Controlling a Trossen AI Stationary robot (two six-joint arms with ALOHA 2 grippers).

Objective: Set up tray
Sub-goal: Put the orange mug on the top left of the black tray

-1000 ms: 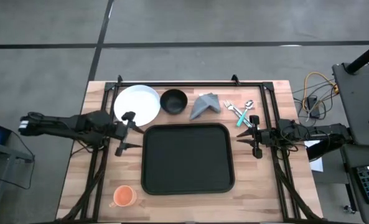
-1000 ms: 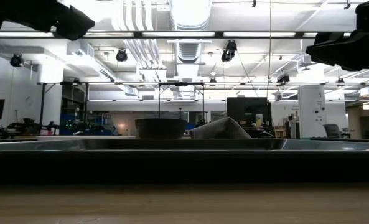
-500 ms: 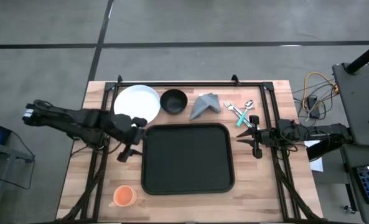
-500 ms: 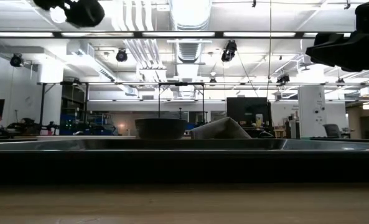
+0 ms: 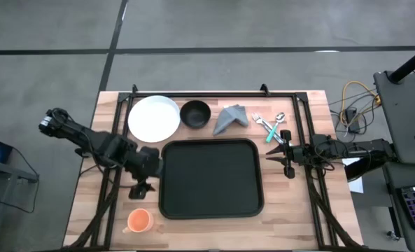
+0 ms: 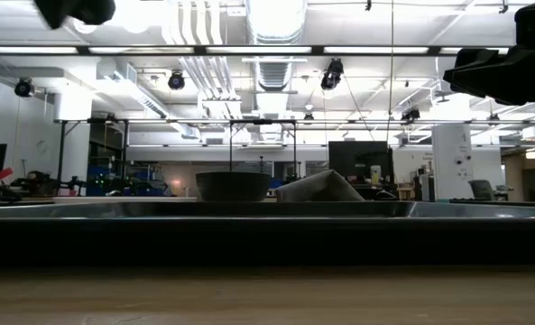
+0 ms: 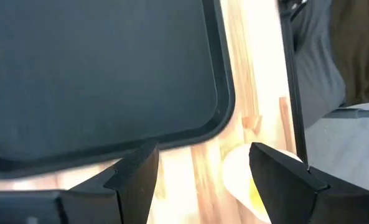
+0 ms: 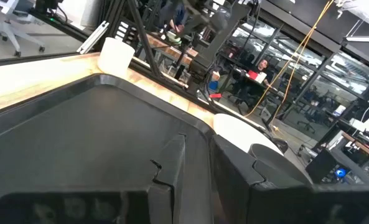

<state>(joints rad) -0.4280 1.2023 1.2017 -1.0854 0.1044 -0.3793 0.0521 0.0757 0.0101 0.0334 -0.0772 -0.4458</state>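
Black tray (image 5: 210, 178) stays bare; your left gripper (image 5: 140, 190), fingers apart, has swung toward the orange cup (image 5: 138, 220).

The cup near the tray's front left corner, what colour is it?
Orange; the cup shows best in the high view.

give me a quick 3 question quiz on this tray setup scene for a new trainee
1. True or false: the tray holds nothing yet.
2. Which item is nearest the left gripper? A white plate B orange cup C black bowl
3. Fill in: the right gripper waits at the tray's ___ edge.

Key: 1 true. 2 B. 3 right.
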